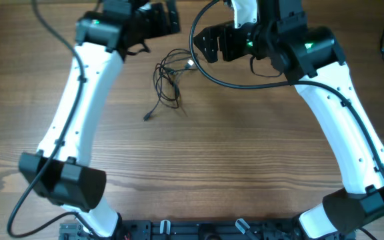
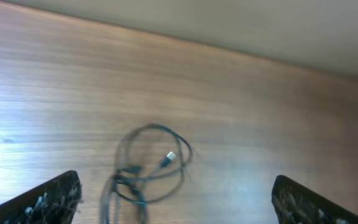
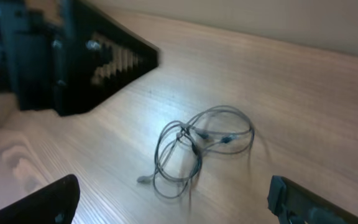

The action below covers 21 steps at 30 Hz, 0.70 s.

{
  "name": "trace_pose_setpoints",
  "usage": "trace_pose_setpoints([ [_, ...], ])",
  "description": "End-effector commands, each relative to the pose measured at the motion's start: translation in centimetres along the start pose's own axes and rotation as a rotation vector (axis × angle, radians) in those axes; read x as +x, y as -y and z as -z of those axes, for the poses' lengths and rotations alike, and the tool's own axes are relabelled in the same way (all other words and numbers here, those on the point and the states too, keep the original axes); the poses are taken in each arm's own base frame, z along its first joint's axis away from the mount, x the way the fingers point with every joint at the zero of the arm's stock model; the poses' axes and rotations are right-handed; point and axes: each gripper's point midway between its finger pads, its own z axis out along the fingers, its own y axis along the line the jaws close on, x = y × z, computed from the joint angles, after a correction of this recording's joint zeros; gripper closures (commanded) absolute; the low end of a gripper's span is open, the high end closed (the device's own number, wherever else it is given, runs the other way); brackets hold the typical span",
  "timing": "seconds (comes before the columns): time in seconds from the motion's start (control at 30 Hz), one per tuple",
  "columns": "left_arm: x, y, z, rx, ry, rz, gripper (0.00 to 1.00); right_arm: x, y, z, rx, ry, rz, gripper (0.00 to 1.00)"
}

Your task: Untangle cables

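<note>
— Where were the cables [image 1: 169,80] lying?

— On the far half of the wooden surface [image 1: 232,160], a little left of centre, in a loose bunch of thin black loops crossing one another. One strand trailed off toward the near left and ended in a small plug [image 1: 147,118], apart from the loops.

— And the two hands?

— The left hand [image 1: 160,19] was at the far edge, just left of the bunch. The right hand [image 1: 209,43] was just right of it, also far. The cables sat between them, and from overhead neither hand appeared to touch them.

— Was either one gripping?

— No. In the left wrist view its fingers [image 2: 48,199] stood wide apart at the lower corners. The cables [image 2: 151,165] lay on the surface between and beyond them, with a light-coloured plug tip [image 2: 168,159] inside the largest loop. That hand was spread and empty.

— The right?

— The same: fingers [image 3: 291,202] far apart, nothing held. Its camera showed the cables [image 3: 197,146] lying flat ahead, and the black, toothed left hand [image 3: 73,62] beyond them at the upper left of that view.

— How many separate cables?

— I could not tell; the loops overlapped too much.
</note>
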Motion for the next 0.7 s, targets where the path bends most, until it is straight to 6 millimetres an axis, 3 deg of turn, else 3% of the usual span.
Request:
trace_pose_setpoints([
  [0.0, -6.8, -5.6, 9.5, -0.084, 0.262, 0.106, 0.0, 3.4, 0.6, -5.5, -0.045, -0.077, -0.11, 0.0],
  [0.07, -7.5, -8.1, 12.2, -0.118, 0.307, 0.178, 0.0, 6.0, -1.4, -9.0, -0.191, -0.139, -0.119, 0.04],
  [0.1, -7.5, -9.2, 13.3, -0.138, 0.318, 0.196, 0.0, 8.1, -2.4, -11.7, -0.234, -0.193, -0.182, 0.07],
  [0.13, -7.4, -9.9, 13.9, -0.153, 0.321, 0.208, 0.0, 9.3, -2.8, -13.1, -0.235, -0.225, -0.232, 0.09],
  [0.2, -6.9, -10.8, 14.4, -0.174, 0.306, 0.225, 0.0, 12.5, -4.5, -17.1, -0.213, -0.3, -0.316, 0.15],
  [0.27, -6.4, -11.0, 14.2, -0.181, 0.287, 0.229, 0.0, 14.6, -5.0, -19.4, -0.152, -0.326, -0.357, 0.24],
  [0.37, -5.4, -10.5, 13.9, -0.157, 0.237, 0.232, 0.0, 17.7, -5.2, -22.0, -0.015, -0.346, -0.37, 0.35],
  [0.47, -4.6, -10.7, 13.7, -0.164, 0.205, 0.236, 0.0, 19.9, -5.4, -23.3, 0.072, -0.358, -0.35, 0.43],
  [0.53, -4.3, -10.7, 13.7, -0.168, 0.193, 0.239, 0.0, 21.1, -6.0, -23.8, 0.089, -0.374, -0.326, 0.44],
  [0.67, -3.5, -10.9, 13.6, -0.179, 0.162, 0.245, 0.0, 24.2, -5.0, -24.9, 0.188, -0.414, -0.289, 0.43],
])
